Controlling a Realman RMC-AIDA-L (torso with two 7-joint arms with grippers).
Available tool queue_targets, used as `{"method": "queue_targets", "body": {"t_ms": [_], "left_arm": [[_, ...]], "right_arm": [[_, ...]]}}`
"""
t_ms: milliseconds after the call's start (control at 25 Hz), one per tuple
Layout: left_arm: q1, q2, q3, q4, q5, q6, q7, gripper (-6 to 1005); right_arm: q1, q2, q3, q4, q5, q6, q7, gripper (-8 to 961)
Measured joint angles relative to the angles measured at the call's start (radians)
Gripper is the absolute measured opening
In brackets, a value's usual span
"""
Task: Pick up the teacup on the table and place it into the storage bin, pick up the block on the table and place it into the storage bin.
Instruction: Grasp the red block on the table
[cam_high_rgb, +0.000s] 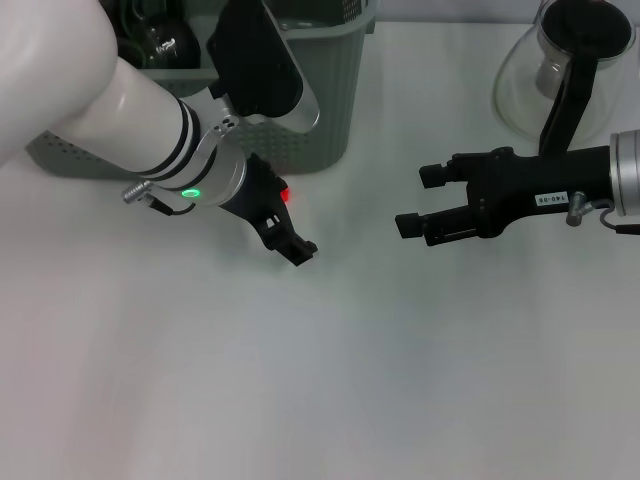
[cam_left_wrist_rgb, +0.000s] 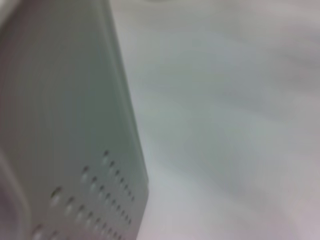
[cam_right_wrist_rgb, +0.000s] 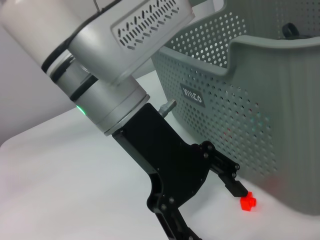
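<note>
The small red block (cam_high_rgb: 286, 195) (cam_right_wrist_rgb: 247, 202) lies on the white table just in front of the grey-green storage bin (cam_high_rgb: 320, 110) (cam_right_wrist_rgb: 240, 100). My left gripper (cam_high_rgb: 291, 222) (cam_right_wrist_rgb: 210, 215) is down at the table, open, with one fingertip (cam_right_wrist_rgb: 235, 187) right beside the block and nothing held. The left wrist view shows the bin's perforated wall (cam_left_wrist_rgb: 75, 125) close up and white tabletop. My right gripper (cam_high_rgb: 420, 200) hovers open and empty to the right. I cannot make out the teacup; some glassy shapes (cam_high_rgb: 155, 40) show inside the bin.
A glass carafe (cam_high_rgb: 560, 75) with a black handle stands at the back right, behind my right arm. The bin's black label (cam_right_wrist_rgb: 192, 96) faces the right wrist camera. Bare white tabletop (cam_high_rgb: 320, 380) spreads across the front.
</note>
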Motion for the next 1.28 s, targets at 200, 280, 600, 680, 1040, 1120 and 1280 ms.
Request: {"method": "queue_targets", "body": {"t_ms": [200, 280, 600, 680, 1040, 1120, 1280], "left_arm": [[0.007, 0.000, 0.005, 0.021, 0.005, 0.004, -0.004, 958], [0.007, 0.000, 0.001, 0.014, 0.006, -0.008, -0.005, 958], [0.006, 0.002, -0.002, -0.012, 0.007, -0.035, -0.006, 948], [0.006, 0.002, -0.003, -0.020, 0.007, -0.042, -0.006, 947], [0.007, 0.002, -0.001, -0.024, 0.008, -0.066, -0.015, 948], [0.007, 0.002, -0.001, -0.024, 0.009, -0.066, -0.015, 947], [0.007, 0.002, 0.004, -0.025, 0.009, -0.063, -0.016, 947]], "right_arm": [[0.000, 0.000, 0.000, 0.001, 0.000, -0.001, 0.000, 941], [0.000, 0.000, 0.000, 0.000, 0.000, -0.001, 0.000, 941], [0.000, 0.001, 0.000, 0.000, 0.000, -0.001, 0.000, 941], [0.000, 0.002, 0.000, -0.001, 0.000, -0.001, 0.000, 941], [0.000, 0.002, 0.000, 0.000, 0.000, -0.002, 0.000, 941], [0.000, 0.002, 0.000, 0.001, 0.000, -0.002, 0.000, 941], [-0.002, 0.002, 0.000, 0.001, 0.000, -0.002, 0.000, 941]]}}
